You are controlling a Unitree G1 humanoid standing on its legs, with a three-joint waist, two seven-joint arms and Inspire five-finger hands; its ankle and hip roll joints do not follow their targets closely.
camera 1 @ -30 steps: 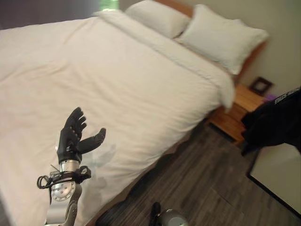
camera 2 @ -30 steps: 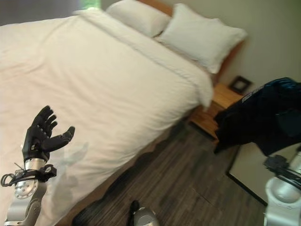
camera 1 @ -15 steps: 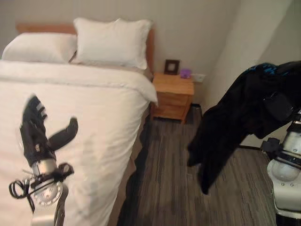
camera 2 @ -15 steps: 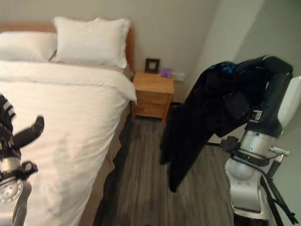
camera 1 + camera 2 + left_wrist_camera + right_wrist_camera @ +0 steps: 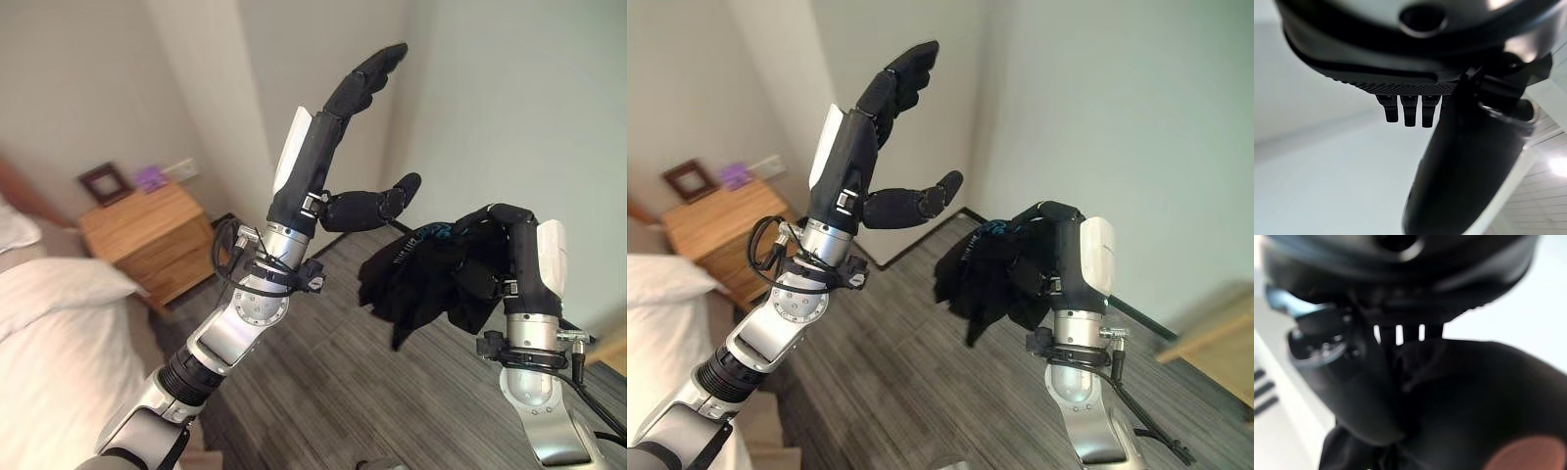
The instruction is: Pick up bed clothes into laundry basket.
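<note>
A black garment point(image 5: 423, 282) with a bit of blue at its top hangs bunched in the air over the floor, and my right hand point(image 5: 519, 257) is shut on it, fingers curled over its upper fold. The same dark cloth point(image 5: 1459, 401) shows close up past the fingers in the right wrist view. My left hand point(image 5: 328, 147) is raised high in front of the wall, open, with fingers stretched up and the thumb pointing toward the garment, a short gap away. Nothing is in the left hand point(image 5: 1459, 161). A corner of the white bed point(image 5: 44, 333) shows at the lower left.
A wooden nightstand point(image 5: 147, 235) stands beside the bed, bearing a small dark picture frame point(image 5: 103, 182) and a purple object point(image 5: 150, 177). Dark wood-plank floor point(image 5: 323, 382) stretches below my arms. Pale walls meet at a corner behind my hands. A light wooden piece point(image 5: 1205, 343) sits at the far right.
The camera has swung right, away from the bed toward the wall corner. My left hand has risen from over the bed to in front of the wall. The garment is now bunched closer in the right hand.
</note>
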